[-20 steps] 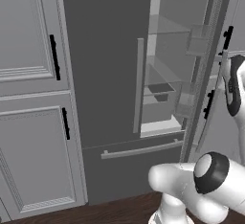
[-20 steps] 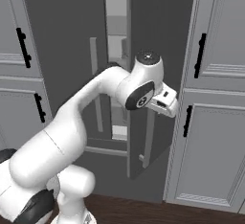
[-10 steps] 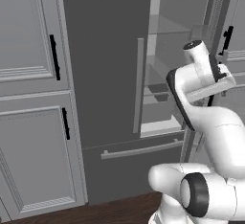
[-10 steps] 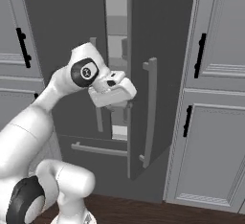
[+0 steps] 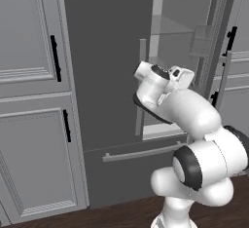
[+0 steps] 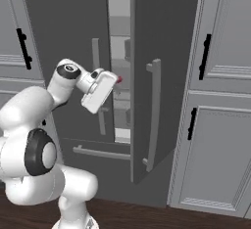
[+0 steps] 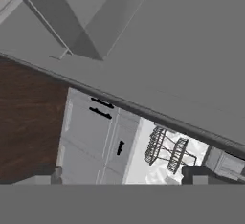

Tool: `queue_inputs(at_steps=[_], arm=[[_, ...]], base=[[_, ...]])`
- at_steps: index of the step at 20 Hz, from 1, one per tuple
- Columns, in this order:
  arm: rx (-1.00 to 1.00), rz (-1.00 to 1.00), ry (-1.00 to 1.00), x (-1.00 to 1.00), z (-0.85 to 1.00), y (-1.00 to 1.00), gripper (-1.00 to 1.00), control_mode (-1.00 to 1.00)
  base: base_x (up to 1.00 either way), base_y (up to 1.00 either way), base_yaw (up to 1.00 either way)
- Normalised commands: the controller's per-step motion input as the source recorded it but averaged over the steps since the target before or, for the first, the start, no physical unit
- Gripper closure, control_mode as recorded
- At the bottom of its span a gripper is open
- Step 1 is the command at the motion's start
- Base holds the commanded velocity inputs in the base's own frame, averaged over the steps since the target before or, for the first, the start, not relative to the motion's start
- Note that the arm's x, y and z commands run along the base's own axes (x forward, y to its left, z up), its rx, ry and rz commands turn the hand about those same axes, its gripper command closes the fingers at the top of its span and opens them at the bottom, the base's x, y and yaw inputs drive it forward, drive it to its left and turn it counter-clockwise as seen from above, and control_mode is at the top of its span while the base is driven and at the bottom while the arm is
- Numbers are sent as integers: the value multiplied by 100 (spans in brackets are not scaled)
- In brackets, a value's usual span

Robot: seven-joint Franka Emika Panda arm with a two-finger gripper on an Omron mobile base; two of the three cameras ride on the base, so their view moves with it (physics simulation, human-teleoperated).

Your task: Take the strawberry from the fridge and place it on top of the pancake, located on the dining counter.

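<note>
The fridge (image 5: pixel 107 51) is tall and dark grey. Its left door is shut and its right door (image 6: pixel 164 57) stands ajar, showing pale shelves inside. A tiny red spot, the strawberry (image 6: pixel 119 80), shows deep in the gap on a shelf. My gripper (image 6: pixel 100 92) hangs in front of that gap at mid height, apart from the fruit, and also shows as the gripper (image 5: pixel 181 75). In the hand view the gripper (image 7: pixel 124 177) has its fingertips (image 7: pixel 56 174) far apart with nothing between them. The pancake and the dining counter are out of view.
Panelled grey cabinets with black handles stand to the left (image 5: pixel 29 76) and to the right (image 6: pixel 220 101) of the fridge. The open door's long bar handle (image 6: pixel 154 110) is just right of my hand. Dark wood floor (image 6: pixel 147 218) lies below. Wire racks (image 7: pixel 165 149) sit on a white top.
My arm has swung from the right door's handle leftward, to in front of the gap. The jaws have spread wider. The door stands as far open as before.
</note>
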Motion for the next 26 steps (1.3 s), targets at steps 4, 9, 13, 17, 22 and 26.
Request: queue_inputs(at_steps=[4,9,13,17,22,26], arm=[[-2,54,8,70,-24,-48,-100,-100],[-1,40,5,33,-25,-51,-100,-100],[0,30,5,17,-11,-63,-100,-100],[0,5,16,-34,0,-60,-100,-100],[0,0,23,-54,4,-79,-100,-100],[0,-3,25,-45,3,-99,-100,-100]], base=[[0,0,0],[0,0,0],[0,0,0],[0,0,0],[0,0,0],[0,0,0]])
